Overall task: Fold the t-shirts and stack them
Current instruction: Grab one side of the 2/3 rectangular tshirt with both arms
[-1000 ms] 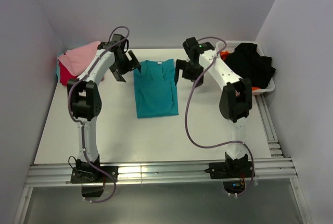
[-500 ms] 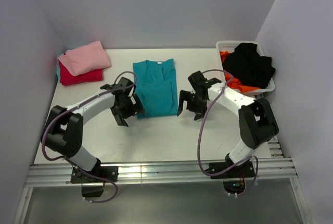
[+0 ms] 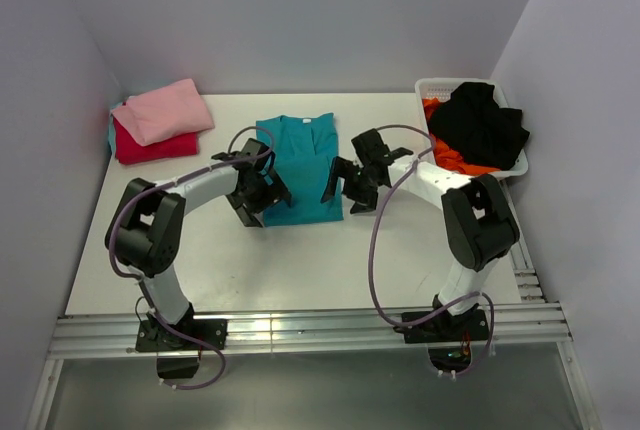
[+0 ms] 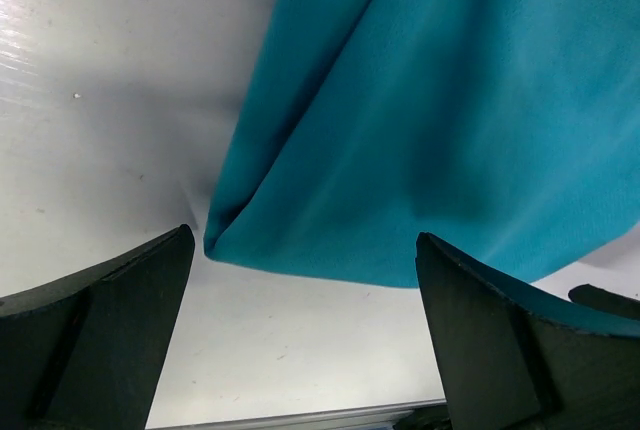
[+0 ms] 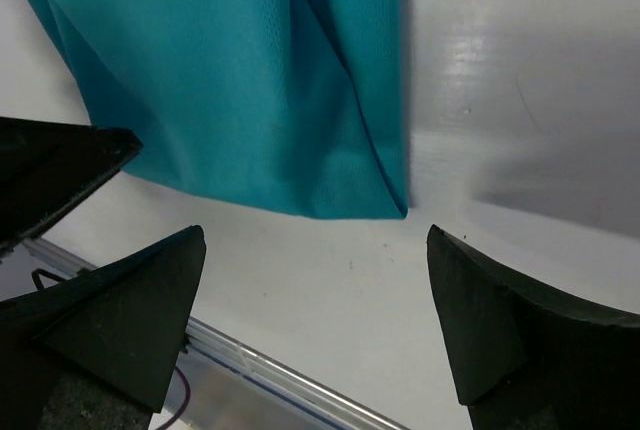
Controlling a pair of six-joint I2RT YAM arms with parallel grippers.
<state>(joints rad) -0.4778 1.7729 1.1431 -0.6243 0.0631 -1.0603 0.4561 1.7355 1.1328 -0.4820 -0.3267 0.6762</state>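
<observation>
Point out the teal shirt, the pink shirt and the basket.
teal shirt (image 3: 300, 162), top view, middle of the cloth.
pink shirt (image 3: 165, 110), top view, centre of its folded top.
basket (image 3: 433, 84), top view, far left rim.

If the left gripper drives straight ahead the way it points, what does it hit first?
Probably the near left corner of the teal t-shirt, framed between the open jaws of the left gripper, with the table under it.

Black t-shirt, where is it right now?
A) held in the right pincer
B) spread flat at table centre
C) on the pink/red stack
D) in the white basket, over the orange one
D: the black t-shirt lies heaped in the white basket at the far right, with the orange t-shirt showing beneath it.
</observation>
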